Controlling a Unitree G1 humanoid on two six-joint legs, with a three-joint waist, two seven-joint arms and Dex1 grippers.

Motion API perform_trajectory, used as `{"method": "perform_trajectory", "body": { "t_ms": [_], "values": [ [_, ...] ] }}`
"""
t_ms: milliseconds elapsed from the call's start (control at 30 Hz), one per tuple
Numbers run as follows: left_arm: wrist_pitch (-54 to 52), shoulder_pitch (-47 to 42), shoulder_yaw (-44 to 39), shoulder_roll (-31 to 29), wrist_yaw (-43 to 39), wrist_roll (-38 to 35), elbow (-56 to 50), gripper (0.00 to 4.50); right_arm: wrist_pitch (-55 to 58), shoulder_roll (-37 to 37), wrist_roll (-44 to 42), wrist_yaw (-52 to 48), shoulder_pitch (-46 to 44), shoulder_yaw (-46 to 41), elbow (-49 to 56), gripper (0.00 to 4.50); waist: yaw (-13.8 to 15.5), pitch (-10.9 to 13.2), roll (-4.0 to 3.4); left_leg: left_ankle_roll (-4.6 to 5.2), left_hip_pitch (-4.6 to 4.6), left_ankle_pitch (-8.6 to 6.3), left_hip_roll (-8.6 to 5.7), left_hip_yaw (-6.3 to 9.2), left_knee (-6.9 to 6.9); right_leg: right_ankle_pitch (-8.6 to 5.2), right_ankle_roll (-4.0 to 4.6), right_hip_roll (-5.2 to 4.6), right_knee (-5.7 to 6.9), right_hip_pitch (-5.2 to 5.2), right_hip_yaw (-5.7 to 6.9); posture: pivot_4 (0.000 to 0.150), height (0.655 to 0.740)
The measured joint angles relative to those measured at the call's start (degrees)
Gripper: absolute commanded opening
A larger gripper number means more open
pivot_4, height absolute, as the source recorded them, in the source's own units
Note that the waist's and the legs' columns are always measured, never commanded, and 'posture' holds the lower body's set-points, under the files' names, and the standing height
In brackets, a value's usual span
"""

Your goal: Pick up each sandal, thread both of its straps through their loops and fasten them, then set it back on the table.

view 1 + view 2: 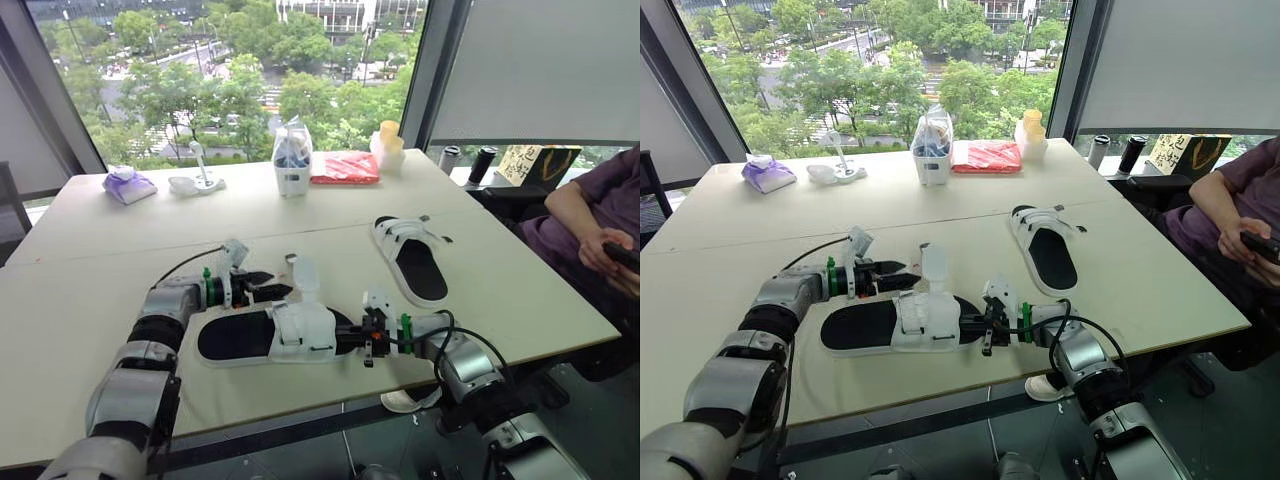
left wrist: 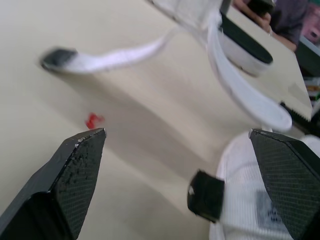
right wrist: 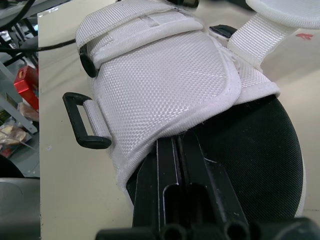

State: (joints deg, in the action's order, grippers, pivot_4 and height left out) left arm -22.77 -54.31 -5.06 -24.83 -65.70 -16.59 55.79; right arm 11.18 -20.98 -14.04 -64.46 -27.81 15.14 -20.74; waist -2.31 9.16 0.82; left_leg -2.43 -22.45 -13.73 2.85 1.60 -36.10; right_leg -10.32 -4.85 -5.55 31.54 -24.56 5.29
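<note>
The near sandal (image 1: 270, 335), with a black footbed and white mesh straps, lies flat on the table's front part. My right gripper (image 1: 352, 338) is shut on its end; in the right wrist view its fingers (image 3: 180, 170) reach under the white upper (image 3: 160, 85), beside a black loop (image 3: 82, 125). One strap (image 1: 305, 275) stands up from the sandal. My left gripper (image 1: 272, 286) hovers just behind it, open, with nothing between its fingers (image 2: 80, 170). The second sandal (image 1: 412, 258) lies further back on the right.
Along the window stand a purple tissue pack (image 1: 128, 185), a white container with a bag (image 1: 292, 160), a red packet (image 1: 345, 167) and yellow cups (image 1: 388, 140). A person (image 1: 600, 215) sits at the table's right side. The table edge (image 1: 330, 405) is close in front.
</note>
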Motion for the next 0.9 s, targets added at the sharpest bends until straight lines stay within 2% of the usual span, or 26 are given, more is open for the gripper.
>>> {"method": "perform_trajectory", "body": {
  "t_ms": [133,200,233,267,300,333,367,400,433,500,600,667,767,900],
  "values": [
    [-2.41,-5.68,-3.12,-0.75,-0.42,-2.54,-0.58,4.45,0.0,0.56,0.0,0.0,-0.91,0.06,-1.07,0.0,-0.26,-0.01,-0.3,0.0,0.02,0.0,0.14,0.03,0.03,0.01,-0.02,0.0,-0.45,0.19,0.28,0.15,0.74],
    [-4.36,-6.2,-3.08,-0.15,-1.03,-2.89,-1.09,4.45,-0.02,0.76,0.0,-0.01,-1.18,0.07,-1.5,0.0,-0.44,-0.02,-0.5,0.0,0.0,0.0,0.24,0.03,0.05,0.43,-0.17,0.01,-0.95,0.38,0.43,0.15,0.74],
    [-5.33,-6.04,-2.85,0.36,-1.46,-2.86,-1.42,4.45,-0.1,0.77,0.0,-0.01,-1.29,0.09,-1.61,0.0,-0.54,-0.01,-0.65,0.0,-0.14,0.0,0.5,0.06,0.08,1.52,-0.07,0.16,-1.93,0.67,0.68,0.15,0.74],
    [-6.2,-5.5,-2.3,0.84,-1.88,-2.79,-2.11,4.45,-0.29,0.89,0.0,-0.01,-1.38,0.14,-1.83,0.0,-1.14,-0.04,-1.74,0.0,-1.26,-0.01,1.76,0.27,0.1,3.41,0.11,1.18,-4.2,1.28,1.04,0.15,0.74],
    [-6.94,-5.36,-1.88,1.18,-2.03,-2.68,-2.6,4.45,-0.44,1.07,0.0,-0.02,-1.52,0.11,-1.88,0.0,-1.08,-0.32,-1.57,0.02,-1.86,0.0,2.58,-0.33,0.42,3.7,0.66,0.76,-1.05,0.87,1.03,0.15,0.74],
    [-7.6,-4.68,-0.85,1.89,-2.28,-2.59,-3.28,4.45,-0.79,1.07,0.0,-0.08,-1.61,0.03,-1.95,0.0,-1.2,-0.36,-0.77,0.07,-1.43,0.04,2.66,-1.62,0.48,-0.78,0.65,0.02,4.28,0.82,0.1,0.15,0.74],
    [-8.14,-3.59,-0.32,1.8,-2.57,-2.38,-3.89,4.45,-0.8,1.18,0.02,-0.07,-1.89,0.44,-2.13,0.0,-1.2,-0.27,0.32,0.17,-0.66,0.1,1.44,-2.22,1.02,-4.4,0.23,-0.27,4.63,1.38,-1.63,0.15,0.74],
    [-8.47,-2.6,0.12,1.89,-2.75,-2.02,-4.09,4.45,-0.85,1.55,0.02,0.19,-1.98,0.43,-2.3,0.0,-0.41,-0.01,0.49,0.08,-0.24,0.16,0.52,-1.76,1.4,-4.54,0.13,-0.09,4.53,1.4,-1.93,0.15,0.74],
    [-9.12,-1.44,1.22,2.06,-2.98,-1.52,-4.28,4.45,-0.88,1.99,0.02,0.79,-1.96,0.68,-2.52,0.0,0.09,0.08,0.61,-0.4,0.37,0.5,0.44,-1.3,1.92,-4.47,0.19,0.07,4.5,1.57,-1.89,0.15,0.74],
    [-9.86,0.22,2.47,2.43,-3.39,-1.28,-5.62,4.45,-0.96,1.98,0.02,0.81,-1.98,0.81,-2.52,0.0,0.41,0.28,0.38,-1.66,0.74,1.27,0.77,-0.98,1.9,-4.27,0.31,0.51,4.6,1.8,-1.7,0.15,0.74],
    [-11.92,2.43,4.0,2.34,-4.4,-1.11,-7.69,4.45,-1.6,1.94,0.02,0.73,-1.83,0.84,-2.56,0.0,0.36,0.35,0.41,-1.71,0.94,1.29,0.75,-1.03,1.76,-4.34,0.44,0.48,4.22,2.09,-1.72,0.15,0.74],
    [-12.26,2.87,4.02,2.35,-4.09,-1.12,-8.14,4.45,-1.72,1.93,0.02,0.69,-1.88,0.81,-2.6,0.0,0.21,0.35,0.41,-1.7,0.87,1.29,0.75,-1.09,1.73,-4.34,0.45,0.47,3.7,2.2,-1.73,0.15,0.74],
    [-11.91,2.83,3.7,2.91,-2.51,-1.13,-8.21,4.45,-1.73,1.84,0.02,0.69,-1.73,0.69,-2.62,0.0,-0.07,0.35,0.41,-1.63,0.54,1.23,0.75,-1.2,1.22,-4.3,0.5,0.42,3.58,2.14,-1.8,0.15,0.74],
    [-9.45,1.13,1.16,7.12,2.78,-1.33,-3.13,4.45,-1.72,1.59,0.02,0.79,-1.63,0.13,-2.62,0.0,0.16,0.34,0.44,-1.59,0.19,1.21,0.76,-1.18,0.94,-4.27,0.53,0.43,3.58,1.89,-1.79,0.15,0.74]
  ]
}}
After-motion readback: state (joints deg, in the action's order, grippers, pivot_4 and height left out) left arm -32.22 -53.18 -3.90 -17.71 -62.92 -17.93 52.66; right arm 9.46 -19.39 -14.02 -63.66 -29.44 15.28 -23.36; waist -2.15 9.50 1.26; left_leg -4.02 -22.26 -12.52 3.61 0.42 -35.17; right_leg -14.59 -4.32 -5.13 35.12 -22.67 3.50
